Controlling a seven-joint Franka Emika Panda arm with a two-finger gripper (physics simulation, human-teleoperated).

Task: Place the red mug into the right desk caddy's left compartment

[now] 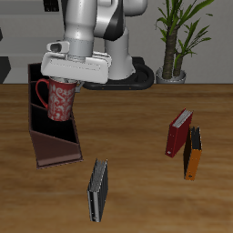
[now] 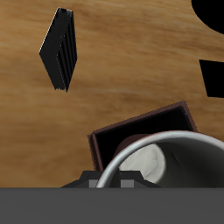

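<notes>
My gripper (image 1: 73, 85) is shut on the rim of the red mug (image 1: 60, 99), a red mug with a pale speckled pattern and a loop handle. The mug hangs upright in the air over the right desk caddy (image 1: 55, 146), a long dark maroon-brown open box with partitions that runs from the back of the table toward the front. In the wrist view the mug's pale rim (image 2: 179, 138) fills the foreground and one open compartment of the caddy (image 2: 122, 133) lies right below it. The fingertips are hidden by the mug and the hand.
A dark grey book (image 1: 97, 189) (image 2: 59, 48) stands near the table's front edge. A red upright book (image 1: 179, 133) and an orange book (image 1: 193, 152) stand across the table. A potted plant (image 1: 177, 41) is at the back beside the robot's base.
</notes>
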